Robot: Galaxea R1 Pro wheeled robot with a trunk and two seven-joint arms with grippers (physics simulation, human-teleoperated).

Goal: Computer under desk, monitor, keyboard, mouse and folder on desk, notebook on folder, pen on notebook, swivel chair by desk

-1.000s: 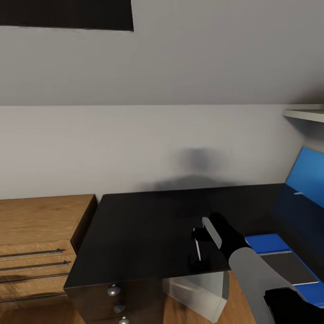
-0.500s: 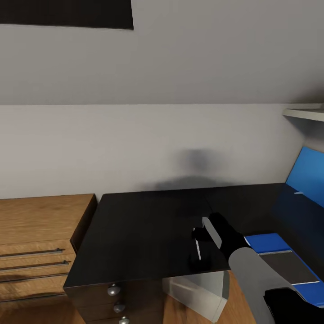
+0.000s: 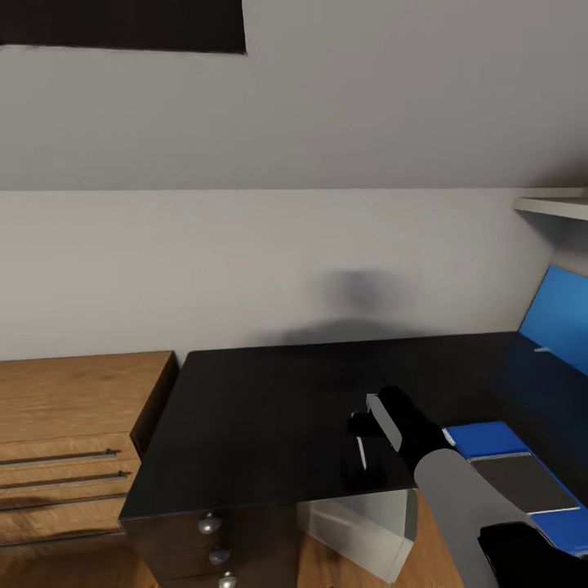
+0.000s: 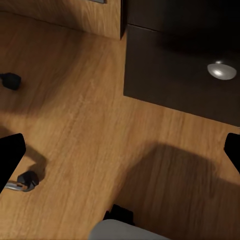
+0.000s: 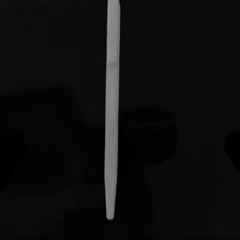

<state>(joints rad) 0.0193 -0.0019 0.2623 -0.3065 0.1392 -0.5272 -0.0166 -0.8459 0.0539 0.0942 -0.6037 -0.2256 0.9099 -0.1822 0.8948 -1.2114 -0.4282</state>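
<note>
Pen [image 5: 112, 110] thin, white, tapered; right end effector [image 3: 360, 442] is open above it on desk [image 3: 261, 408].

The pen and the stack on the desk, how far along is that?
Looks done: the blue folder lies on the black desk with the grey notebook on it. In hand: the right end effector is open above the white pen on the desk, left of the stack. Left: setting the pen on the notebook. Monitor, keyboard, mouse and chair cannot be judged here.

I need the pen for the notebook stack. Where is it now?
In the head view the pen lies on the desk under the open right hand, near the front edge, left of the blue folder.
</note>
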